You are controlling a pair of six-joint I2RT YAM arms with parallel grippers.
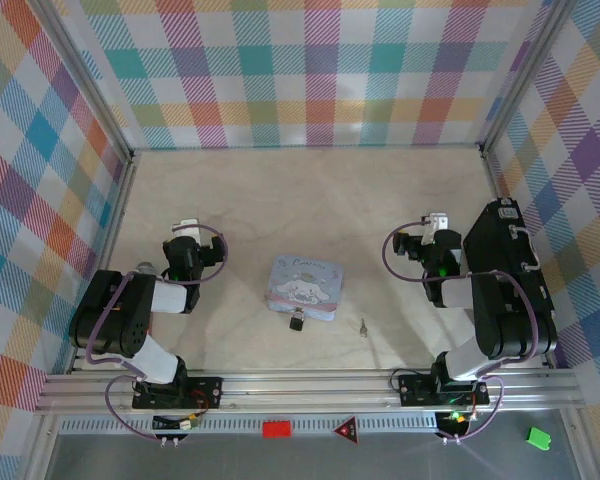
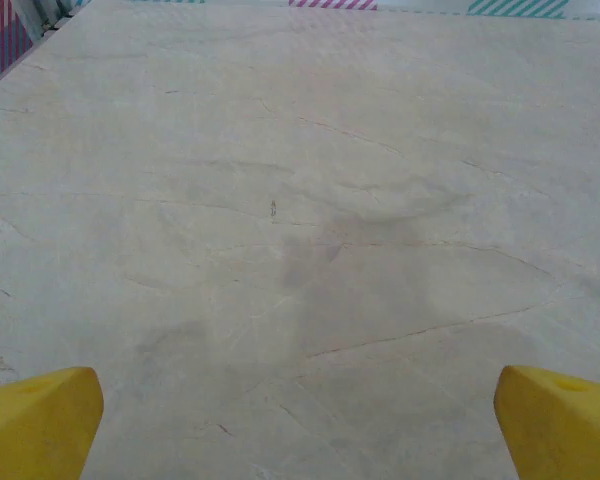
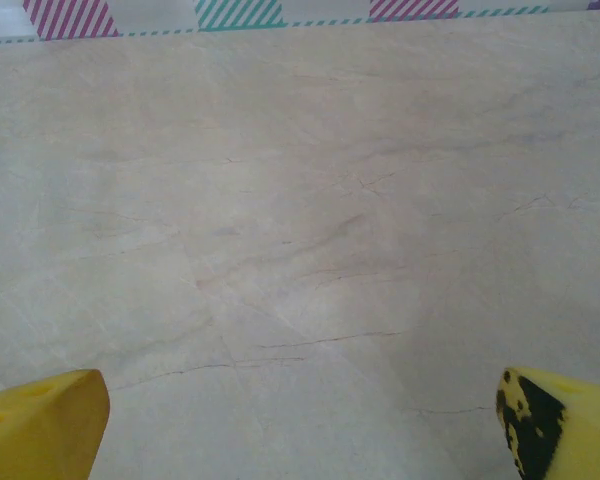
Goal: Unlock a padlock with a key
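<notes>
Work unbegun: left gripper (image 1: 185, 228) and right gripper (image 1: 437, 221) hang spread and empty; picking up key (image 1: 362, 326) near padlock (image 1: 296, 323) likely comes first.

A pale marbled tabletop (image 1: 310, 200) is enclosed on three sides by walls (image 1: 310, 70) covered in a pastel plaid pattern. Aluminium posts (image 1: 85, 80) are set at the far corners, and a ribbed metal rail (image 1: 310, 385) is fixed along the near edge. Even, soft light is cast throughout
</notes>
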